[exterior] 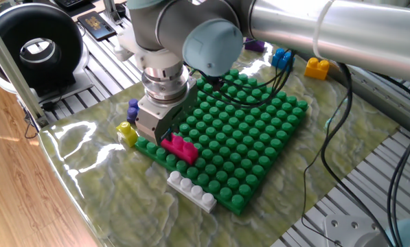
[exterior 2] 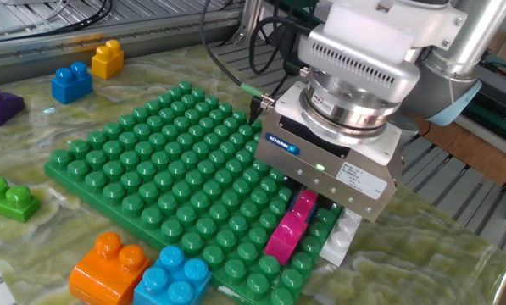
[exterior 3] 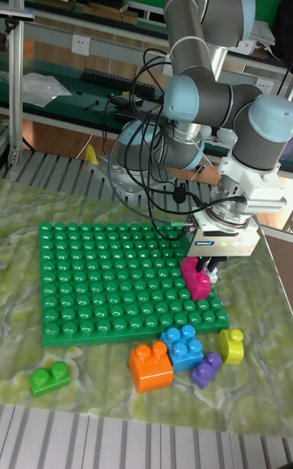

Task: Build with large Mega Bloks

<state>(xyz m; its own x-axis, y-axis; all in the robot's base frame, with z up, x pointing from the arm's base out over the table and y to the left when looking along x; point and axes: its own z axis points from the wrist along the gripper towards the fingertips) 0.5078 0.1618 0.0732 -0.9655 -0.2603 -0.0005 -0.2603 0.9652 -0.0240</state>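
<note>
Tool (exterior 2: 314, 206) over magenta brick (exterior 2: 290, 225) seated on baseplate (exterior 2: 151, 186) edge; can't tell if clamped; white brick (exterior: 191, 191) alongside.

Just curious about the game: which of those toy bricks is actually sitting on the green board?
The magenta brick, at the green board's edge under the pincer. The other bricks lie off it on the table.

A square green studded baseplate (exterior: 259, 130) lies flat on a green-yellow marbled mat (exterior: 101, 178); the mat covers a slatted metal table (exterior: 369, 206); black cables (exterior: 342, 123) hang over the table's far side; a black round device (exterior: 33, 48) stands beyond the mat's corner; a shelf with a keyboard (exterior 3: 106, 78) is behind the table.
</note>
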